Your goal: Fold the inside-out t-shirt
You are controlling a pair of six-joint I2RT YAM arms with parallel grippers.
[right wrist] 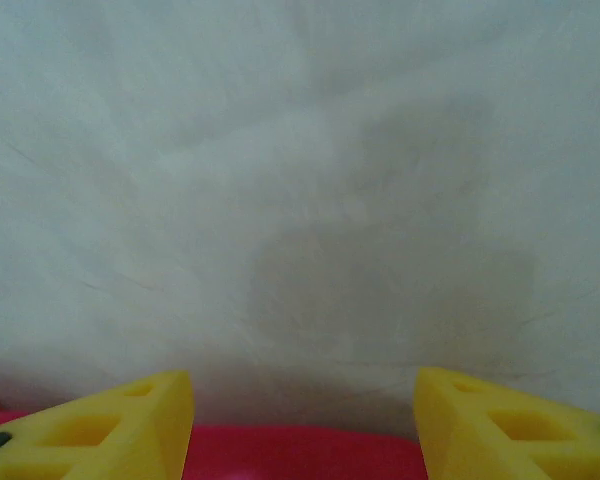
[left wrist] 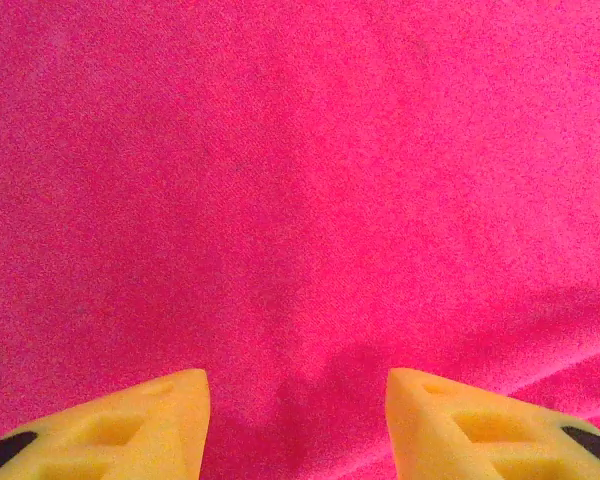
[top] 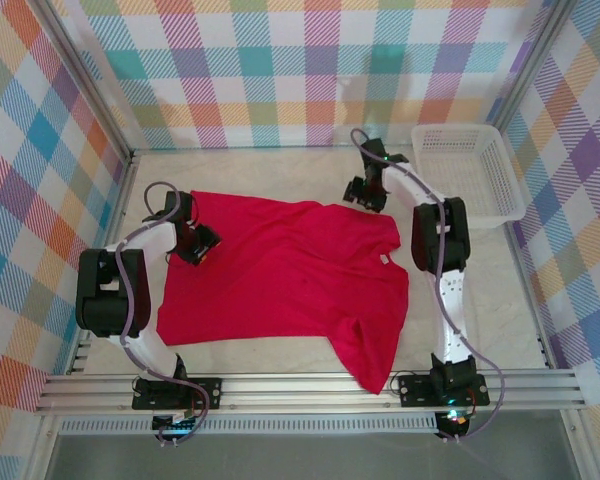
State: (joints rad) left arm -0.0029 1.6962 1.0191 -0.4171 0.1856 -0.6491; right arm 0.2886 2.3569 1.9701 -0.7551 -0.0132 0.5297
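Beneath left fingers, t-shirt edge hidden; tag tiny, unreadable.

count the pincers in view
2: the left pincer over the left part of the t-shirt; the right pincer at its far edge, over the table. None looks hidden.

The red t-shirt lay spread out, mostly flat, on the pale table. It looked soft, with a few wrinkles. A small white tag showed near its right side. One sleeve stuck out toward the near edge.
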